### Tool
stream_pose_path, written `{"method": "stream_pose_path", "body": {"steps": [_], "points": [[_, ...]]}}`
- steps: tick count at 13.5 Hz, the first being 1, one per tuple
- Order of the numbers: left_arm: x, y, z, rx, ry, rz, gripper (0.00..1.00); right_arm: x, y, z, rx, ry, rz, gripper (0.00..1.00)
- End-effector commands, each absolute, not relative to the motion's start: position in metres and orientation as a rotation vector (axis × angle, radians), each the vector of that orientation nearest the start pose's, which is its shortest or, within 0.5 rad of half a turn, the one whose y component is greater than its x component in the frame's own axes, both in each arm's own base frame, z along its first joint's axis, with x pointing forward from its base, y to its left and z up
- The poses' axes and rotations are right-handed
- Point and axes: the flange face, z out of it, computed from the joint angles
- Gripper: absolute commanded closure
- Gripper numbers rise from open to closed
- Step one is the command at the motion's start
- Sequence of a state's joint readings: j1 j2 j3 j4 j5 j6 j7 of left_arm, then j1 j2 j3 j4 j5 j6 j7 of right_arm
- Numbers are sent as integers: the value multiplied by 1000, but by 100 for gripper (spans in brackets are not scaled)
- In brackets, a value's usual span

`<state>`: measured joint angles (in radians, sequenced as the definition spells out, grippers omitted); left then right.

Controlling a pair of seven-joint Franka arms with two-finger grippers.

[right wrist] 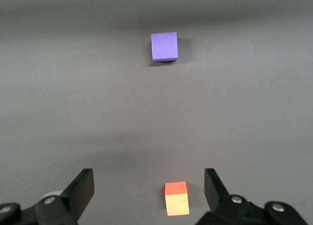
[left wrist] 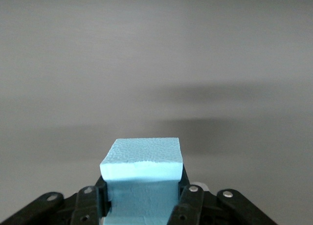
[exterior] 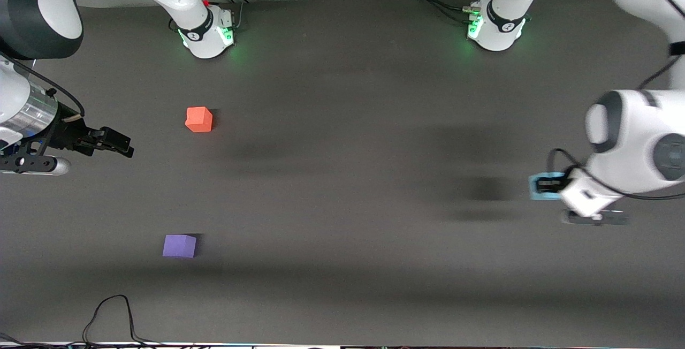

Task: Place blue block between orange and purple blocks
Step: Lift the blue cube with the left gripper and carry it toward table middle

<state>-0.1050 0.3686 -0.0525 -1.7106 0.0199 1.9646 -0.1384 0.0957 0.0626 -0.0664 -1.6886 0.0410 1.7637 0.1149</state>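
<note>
The small sky-blue matte foam cube [left wrist: 142,178] sits clamped between the two black fingers [left wrist: 188,198] of the left gripper [exterior: 546,186], one finger pressed flat on each of two facing sides, with the cube's pebbled top face standing out past the fingertips. In the front view the blue foam shows at the gripper's tip, held up in the air over the dark grey table [exterior: 348,204] at the left arm's end, and a soft shadow lies on the table beside it.

The small orange-red matte foam cube [exterior: 198,119] and the small violet-purple matte foam cube [exterior: 179,245] rest on the table toward the right arm's end, well apart from each other, the purple one nearer the front camera.

The right gripper [exterior: 115,143] hangs over the table's edge at the right arm's end, near the orange cube. Its fingers [right wrist: 80,191] are spread wide apart and hold nothing.
</note>
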Motion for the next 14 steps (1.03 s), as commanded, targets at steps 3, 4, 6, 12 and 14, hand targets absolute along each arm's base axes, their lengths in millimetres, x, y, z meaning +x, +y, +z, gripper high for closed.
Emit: {"method": "stream_pose_path", "body": {"steps": [3, 4, 6, 12, 14], "points": [[585, -324, 355, -3082, -85, 130, 54, 584, 22, 551, -3114, 137, -9, 0], [572, -368, 340, -3074, -113, 125, 54, 584, 22, 551, -3114, 137, -9, 0], [544, -444, 314, -3076, -132, 82, 54, 584, 22, 551, -3114, 137, -9, 0], [483, -557, 242, -3145, -209, -183, 54, 583, 22, 551, -3114, 137, -7, 0], [469, -569, 219, -3133, -190, -172, 53, 584, 20, 550, -3114, 142, -5, 0]]}}
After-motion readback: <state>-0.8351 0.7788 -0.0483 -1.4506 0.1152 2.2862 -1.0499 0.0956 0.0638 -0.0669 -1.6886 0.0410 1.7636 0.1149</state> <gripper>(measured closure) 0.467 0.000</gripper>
